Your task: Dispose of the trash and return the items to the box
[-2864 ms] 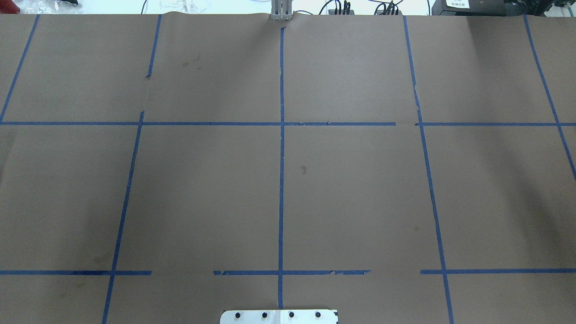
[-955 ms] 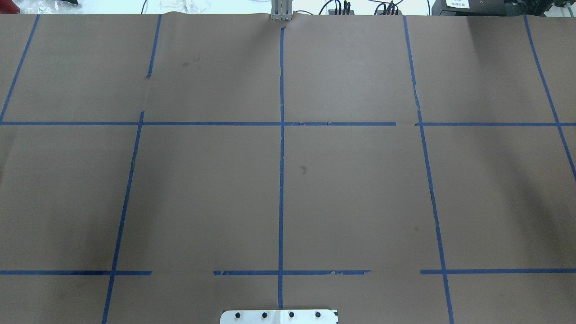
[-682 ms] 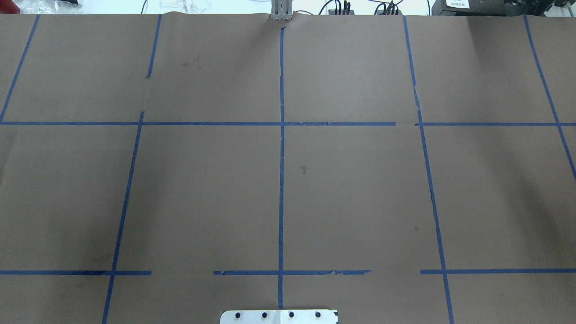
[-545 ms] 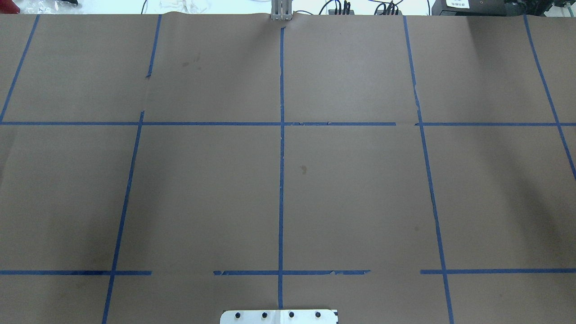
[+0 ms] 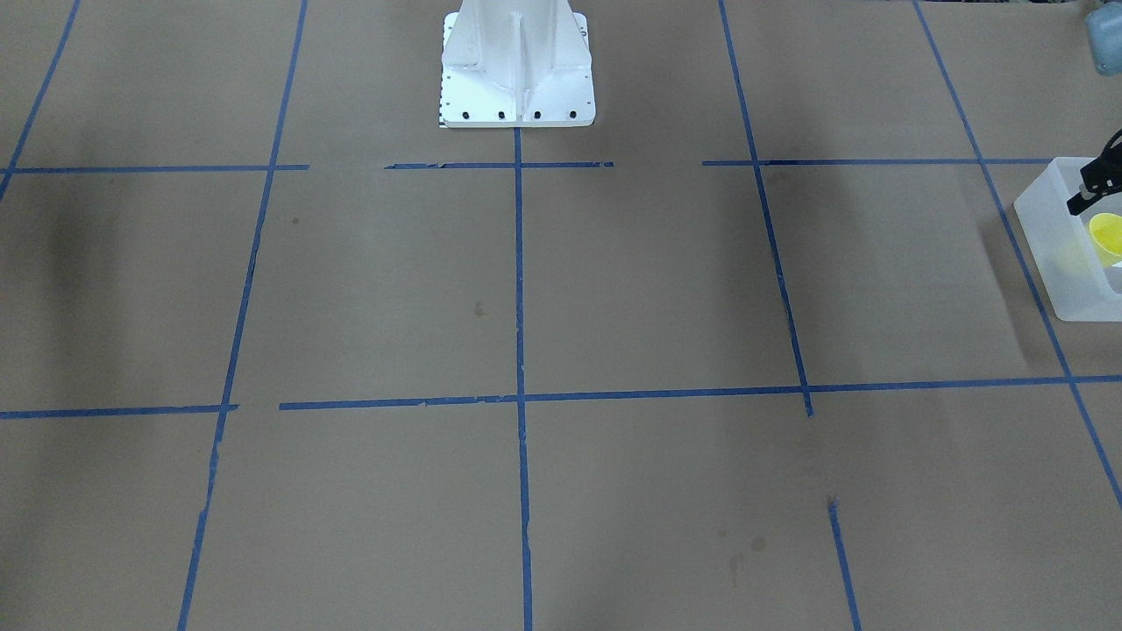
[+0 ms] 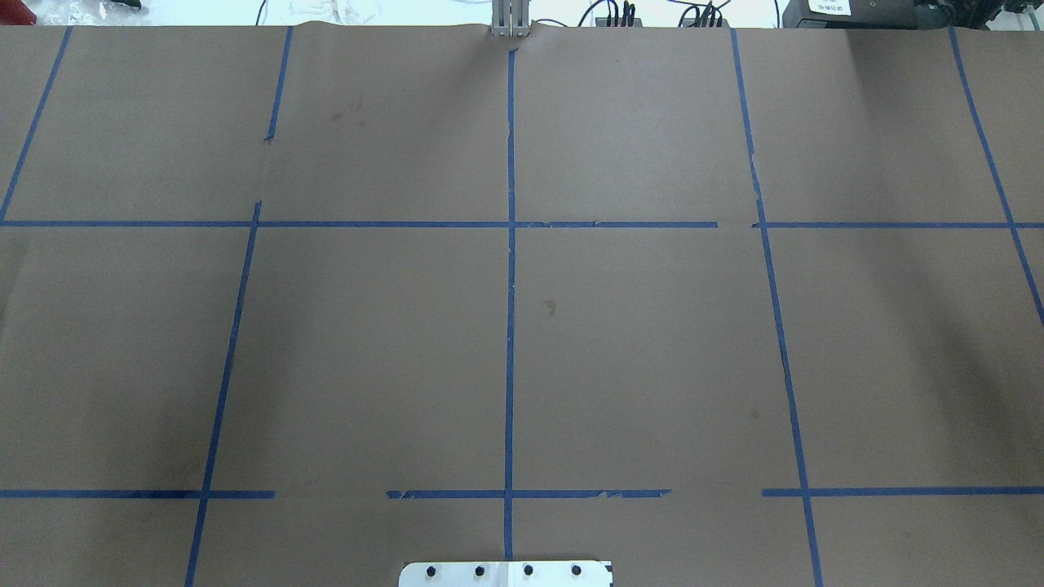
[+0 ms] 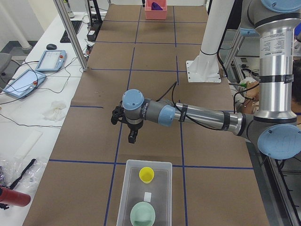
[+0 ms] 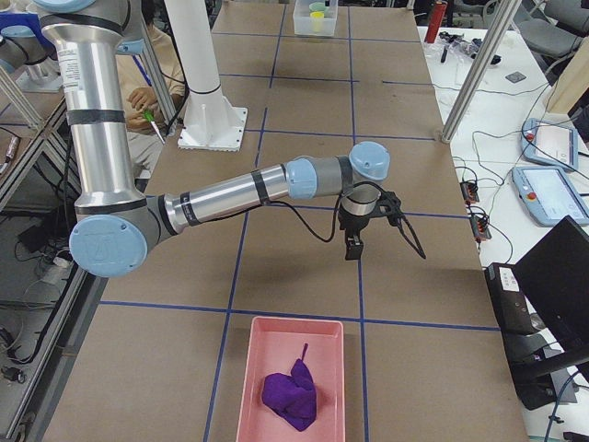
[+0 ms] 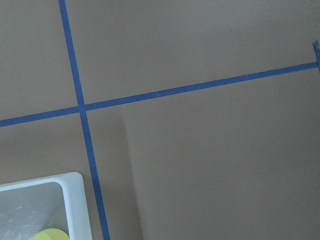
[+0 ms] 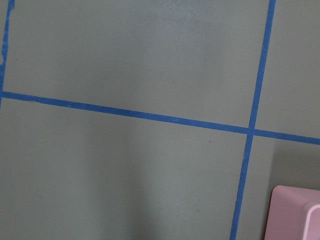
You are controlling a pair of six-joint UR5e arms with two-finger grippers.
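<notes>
The frosted white box [image 7: 127, 197] stands at the table's left end. The yellow cup [image 7: 146, 174] and a pale green bowl [image 7: 142, 215] sit inside it. The box [image 5: 1052, 237] and cup [image 5: 1106, 237] also show at the right edge of the front-facing view. My left gripper [image 7: 132, 138] hangs above the table just beyond the box's far rim; only a black fragment [image 5: 1090, 191] of it shows in the front-facing view, and I cannot tell whether it is open or shut. My right gripper [image 8: 351, 250] hangs above bare table short of the pink tray; I cannot tell its state.
A pink tray [image 8: 241, 396] at the right end holds a crumpled purple piece [image 8: 291, 398]. The white robot base [image 5: 517, 66] stands at the table's middle edge. Blue tape lines cross the brown paper cover. The left wrist view shows the box's corner [image 9: 77, 200].
</notes>
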